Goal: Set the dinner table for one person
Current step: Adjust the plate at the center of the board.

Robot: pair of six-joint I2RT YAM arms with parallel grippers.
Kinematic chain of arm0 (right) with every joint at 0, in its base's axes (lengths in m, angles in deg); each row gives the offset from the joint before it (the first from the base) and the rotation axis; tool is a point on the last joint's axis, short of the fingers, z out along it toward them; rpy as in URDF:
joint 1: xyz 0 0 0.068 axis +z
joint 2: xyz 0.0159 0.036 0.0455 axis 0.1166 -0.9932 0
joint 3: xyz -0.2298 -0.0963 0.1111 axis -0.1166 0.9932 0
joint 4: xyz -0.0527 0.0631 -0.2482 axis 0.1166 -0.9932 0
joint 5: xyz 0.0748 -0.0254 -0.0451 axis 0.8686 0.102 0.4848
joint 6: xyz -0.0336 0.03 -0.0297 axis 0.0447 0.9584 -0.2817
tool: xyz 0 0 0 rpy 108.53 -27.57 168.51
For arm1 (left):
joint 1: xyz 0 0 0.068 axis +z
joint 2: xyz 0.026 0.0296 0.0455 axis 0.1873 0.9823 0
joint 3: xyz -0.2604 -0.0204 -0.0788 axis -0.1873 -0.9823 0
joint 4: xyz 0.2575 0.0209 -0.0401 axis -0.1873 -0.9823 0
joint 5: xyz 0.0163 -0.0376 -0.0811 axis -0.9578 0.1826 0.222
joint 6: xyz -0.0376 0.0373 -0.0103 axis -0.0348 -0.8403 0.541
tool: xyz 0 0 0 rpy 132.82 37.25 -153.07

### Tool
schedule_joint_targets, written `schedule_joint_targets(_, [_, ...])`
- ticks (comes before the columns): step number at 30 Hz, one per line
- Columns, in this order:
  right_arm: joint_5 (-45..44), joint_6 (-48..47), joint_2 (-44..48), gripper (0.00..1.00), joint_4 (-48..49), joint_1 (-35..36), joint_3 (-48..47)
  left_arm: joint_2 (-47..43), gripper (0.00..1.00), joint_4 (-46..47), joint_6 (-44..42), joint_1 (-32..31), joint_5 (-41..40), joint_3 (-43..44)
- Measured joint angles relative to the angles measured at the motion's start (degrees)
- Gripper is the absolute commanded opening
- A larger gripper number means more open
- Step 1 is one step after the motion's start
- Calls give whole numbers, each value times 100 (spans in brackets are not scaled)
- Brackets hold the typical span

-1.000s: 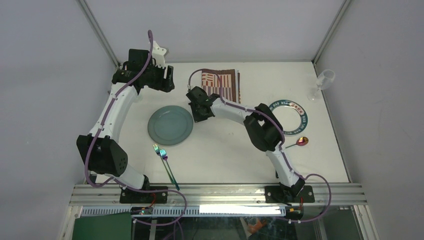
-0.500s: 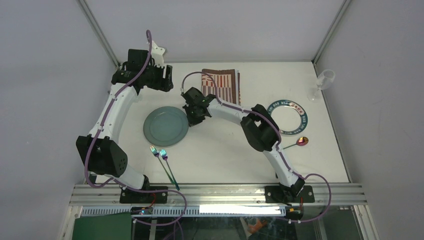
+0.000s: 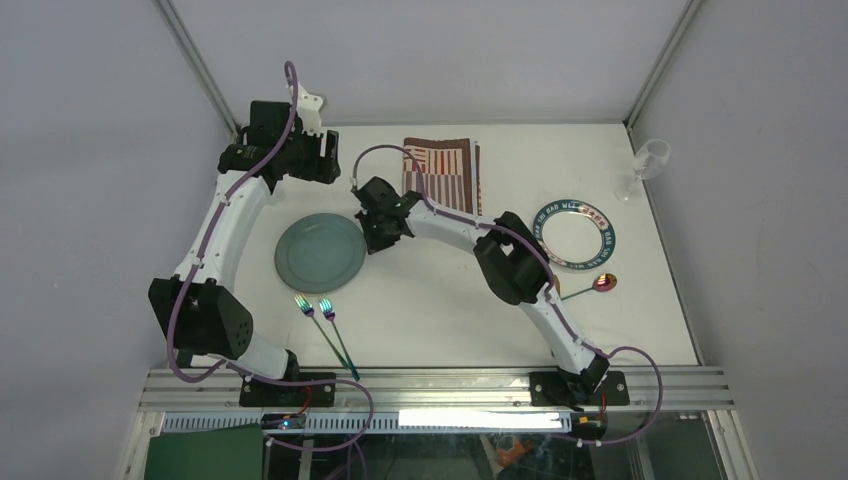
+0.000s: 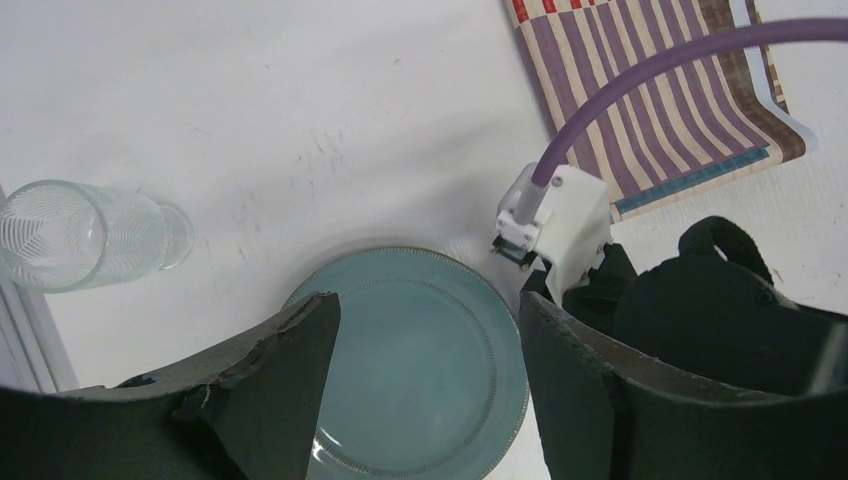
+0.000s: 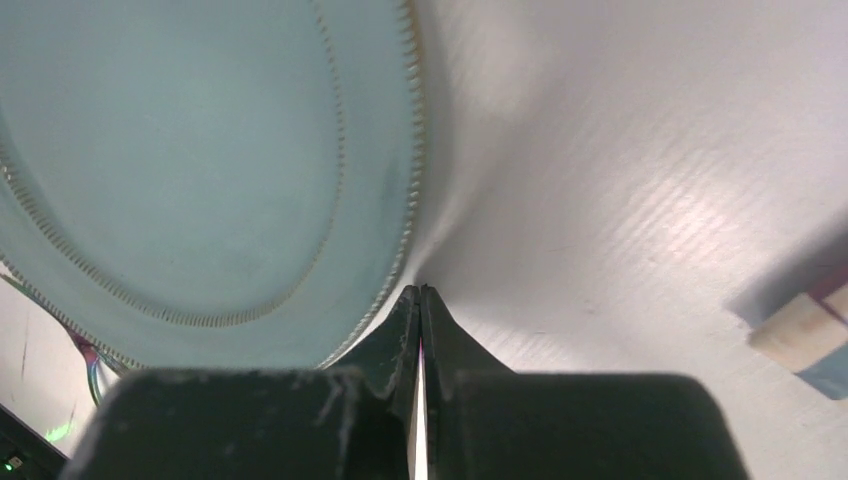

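A round teal plate [image 3: 320,253] lies flat on the white dinner table [image 3: 450,310], left of centre. My right gripper [image 3: 369,241] is shut with nothing in it, its tips low on the table against the plate's right rim. In the right wrist view the shut tips [image 5: 418,291] touch the plate's [image 5: 200,150] beaded edge. My left gripper [image 3: 333,163] hangs open above the back left of the table. The left wrist view looks down between its open fingers [image 4: 428,306] onto the plate [image 4: 420,370], well below them.
A striped placemat [image 3: 441,166] lies at the back centre. At the right lies a white plate with a dark lettered rim [image 3: 607,240], with a spoon [image 3: 603,283] in front of it. A stemmed glass [image 3: 648,160] stands back right. Two forks [image 3: 325,318] lie near the plate. A clear ribbed glass [image 4: 80,235] is at the far left.
My shut right gripper has moved left, pushing the teal plate left across the table. The two fork heads have spread apart, one shifted left. The left gripper stayed open, shifting slightly.
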Motion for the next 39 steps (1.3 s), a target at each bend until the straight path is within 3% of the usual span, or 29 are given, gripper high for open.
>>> schedule_joint_targets(15, [120, 315, -127, 0, 103, -581, -153, -92, 71, 83, 4, 0, -7, -105])
schedule_joint_targets(39, [1558, 254, -603, 0, 299, 361, -636, -129, 74, 94, 9, 0, -20, -179])
